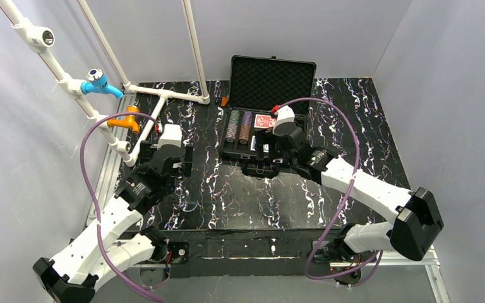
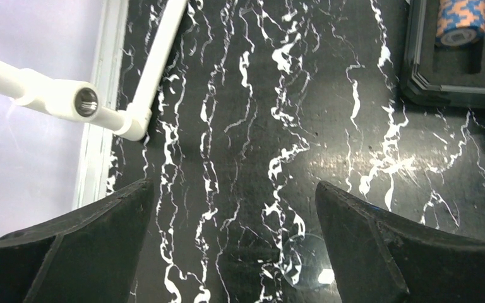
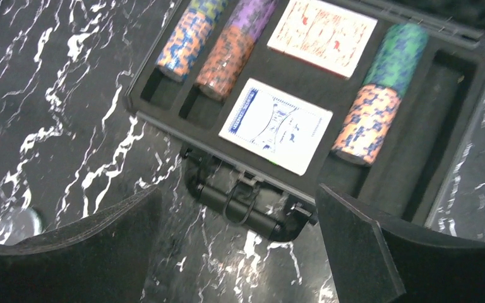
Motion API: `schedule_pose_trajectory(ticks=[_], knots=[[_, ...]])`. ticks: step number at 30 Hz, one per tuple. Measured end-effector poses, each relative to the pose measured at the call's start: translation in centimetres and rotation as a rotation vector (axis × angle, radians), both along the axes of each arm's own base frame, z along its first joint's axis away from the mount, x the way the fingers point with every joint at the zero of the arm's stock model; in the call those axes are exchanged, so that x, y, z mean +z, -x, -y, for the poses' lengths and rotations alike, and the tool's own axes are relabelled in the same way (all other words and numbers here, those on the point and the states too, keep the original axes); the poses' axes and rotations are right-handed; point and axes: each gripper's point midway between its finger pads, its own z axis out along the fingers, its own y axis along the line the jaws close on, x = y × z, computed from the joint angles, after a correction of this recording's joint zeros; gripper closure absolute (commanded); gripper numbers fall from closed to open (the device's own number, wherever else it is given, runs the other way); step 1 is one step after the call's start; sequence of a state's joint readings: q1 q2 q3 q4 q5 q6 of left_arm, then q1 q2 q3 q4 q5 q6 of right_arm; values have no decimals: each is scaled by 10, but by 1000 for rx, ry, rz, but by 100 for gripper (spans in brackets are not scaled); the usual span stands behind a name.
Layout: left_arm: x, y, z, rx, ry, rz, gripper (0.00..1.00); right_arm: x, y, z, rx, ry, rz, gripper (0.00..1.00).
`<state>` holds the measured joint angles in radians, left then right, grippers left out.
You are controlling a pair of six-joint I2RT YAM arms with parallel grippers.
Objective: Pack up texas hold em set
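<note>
Table [image 1: 227,189]: black, white-veined.
Room: pale grey walls [image 1: 31,158]; white pipe frame [image 1: 164,93] at left.
Case [image 1: 271,76]: open at table's rear centre; chips [image 3: 227,50], blue deck [image 3: 276,124], red deck [image 3: 323,35] inside.
Writing: deck print unreadable.
Left gripper [image 2: 232,186]: fingers spread, empty, over table.
Right gripper [image 3: 237,189]: fingers spread, empty, over case handle [image 3: 240,205].

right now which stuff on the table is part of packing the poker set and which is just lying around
Part of the job: open black briefcase, striped poker chips in its slots, red-backed deck, blue-backed deck.

Lying about: white pipe frame, blue fitting, orange fitting, small clear disc on the tabletop.
</note>
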<state>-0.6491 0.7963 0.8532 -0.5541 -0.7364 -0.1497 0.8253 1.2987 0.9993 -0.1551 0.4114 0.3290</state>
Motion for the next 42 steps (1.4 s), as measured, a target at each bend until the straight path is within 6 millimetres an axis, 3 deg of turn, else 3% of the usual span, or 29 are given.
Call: schedule_pose_trajectory(ticks=[10,23,34,42], knots=[[-39,28,17,-16,114,-227,0,-36,31,-2,52,-44,-150,2],[-95,63,26,180,287,-440,1,-40,46,2,63,-79,-193,2],[-150,73,27,321,355,-571,4,-46,55,10,63,-73,-213,2],[-178,72,34,353,419,-652,11,-47,56,10,63,-69,-213,2]])
